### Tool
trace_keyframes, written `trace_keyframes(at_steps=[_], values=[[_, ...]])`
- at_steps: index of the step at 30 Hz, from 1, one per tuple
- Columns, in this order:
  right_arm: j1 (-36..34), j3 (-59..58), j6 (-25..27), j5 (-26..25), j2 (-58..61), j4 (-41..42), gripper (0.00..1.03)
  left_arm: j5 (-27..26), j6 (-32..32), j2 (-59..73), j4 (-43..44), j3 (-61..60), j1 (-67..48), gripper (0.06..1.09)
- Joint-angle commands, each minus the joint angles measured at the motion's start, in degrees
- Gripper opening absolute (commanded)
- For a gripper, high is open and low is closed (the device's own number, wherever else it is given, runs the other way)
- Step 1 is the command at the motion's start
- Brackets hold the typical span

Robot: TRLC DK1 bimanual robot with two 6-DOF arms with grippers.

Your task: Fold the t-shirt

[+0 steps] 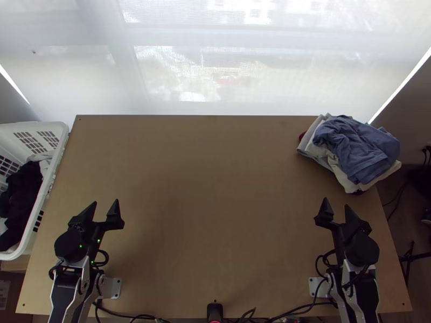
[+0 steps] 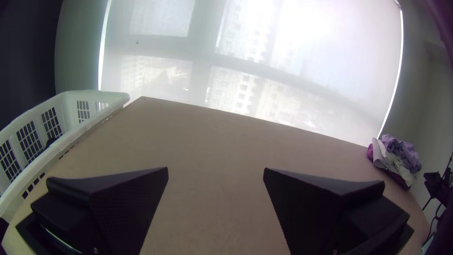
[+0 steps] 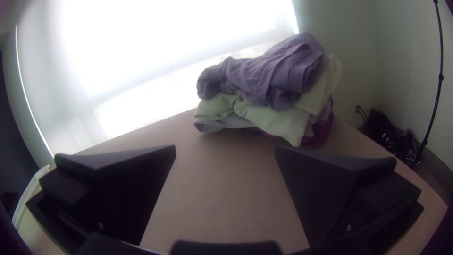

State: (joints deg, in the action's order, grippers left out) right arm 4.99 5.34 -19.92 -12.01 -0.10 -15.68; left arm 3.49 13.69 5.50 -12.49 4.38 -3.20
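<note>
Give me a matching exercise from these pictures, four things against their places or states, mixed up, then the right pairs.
1. Blue garment
2. Left gripper
3. White basket
4. Right gripper

A. Open, on the basket's side of the table
B. Bunched on top of the cloth pile
C. Open, on the cloth pile's side
D. Beside the table's left edge, dark cloth inside

Pairs: 1-B, 2-A, 3-D, 4-C
</note>
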Motion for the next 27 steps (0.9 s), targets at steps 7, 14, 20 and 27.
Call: trace_keyframes(at_steps=[7,14,20,27], values=[[1.42,0.02,-2.67,0.15,0.01,0.13,0.98,3.63,-0.95,2.24,0.89,0.1,-0.23,1.04],[13.02,0.72,-23.41,0.41,-0.08,-11.74,0.98,5.48,-0.77,3.91,1.77,0.36,0.21,1.04],[23.39,0.37,-17.26,0.15,-0.08,-5.94,0.98,6.97,-0.69,5.23,1.77,0.54,0.83,1.04],[23.13,0.72,-11.01,0.23,-0.25,2.24,0.98,6.97,-0.77,3.82,1.86,0.45,0.92,1.04]])
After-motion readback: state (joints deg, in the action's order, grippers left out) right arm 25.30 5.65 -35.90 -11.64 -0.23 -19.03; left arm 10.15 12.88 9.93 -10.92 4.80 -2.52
